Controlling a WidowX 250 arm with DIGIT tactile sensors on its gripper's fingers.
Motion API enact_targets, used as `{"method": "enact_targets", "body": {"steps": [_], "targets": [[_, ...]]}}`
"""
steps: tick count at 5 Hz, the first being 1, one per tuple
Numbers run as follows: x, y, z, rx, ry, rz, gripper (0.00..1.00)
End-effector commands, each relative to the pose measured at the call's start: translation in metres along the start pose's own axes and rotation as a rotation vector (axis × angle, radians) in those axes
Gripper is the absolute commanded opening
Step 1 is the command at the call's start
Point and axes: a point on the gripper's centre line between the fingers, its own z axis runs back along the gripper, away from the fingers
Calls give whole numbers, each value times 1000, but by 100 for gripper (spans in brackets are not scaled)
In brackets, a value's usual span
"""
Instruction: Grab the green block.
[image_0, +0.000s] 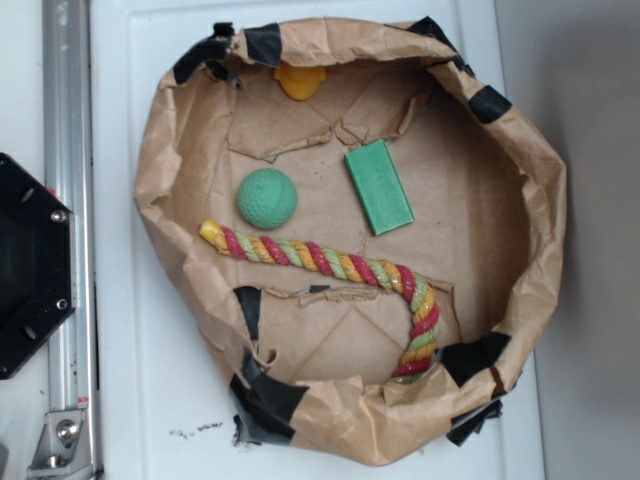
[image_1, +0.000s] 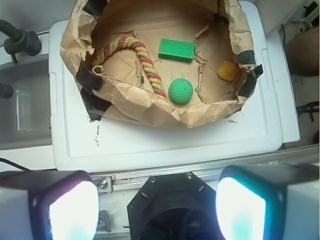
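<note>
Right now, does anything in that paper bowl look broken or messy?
Yes. The brown paper bowl is crumpled, its floor is torn into loose flaps, and black tape patches its rim. Inside, the green block, green ball, rope toy and yellow toy look intact.

Block (image_0: 379, 187) and ball (image_0: 267, 198) side by side inside paper basin (image_0: 540, 215), rope (image_0: 330, 263) alongside.

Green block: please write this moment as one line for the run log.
phase: before approach | end effector: open, outside paper bowl | green block: flat in bowl, not touched | nearby: green ball, rope toy
</note>
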Motion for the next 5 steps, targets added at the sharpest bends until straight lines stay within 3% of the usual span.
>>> {"method": "enact_targets", "body": {"steps": [1,3,4,5], "targets": [[0,0,0,0,0,0,100],[86,25,-35,37,-113,-336,100],[130,15,-84,97,-146,-589,100],[146,11,-140,91,-88,-815,100]]}}
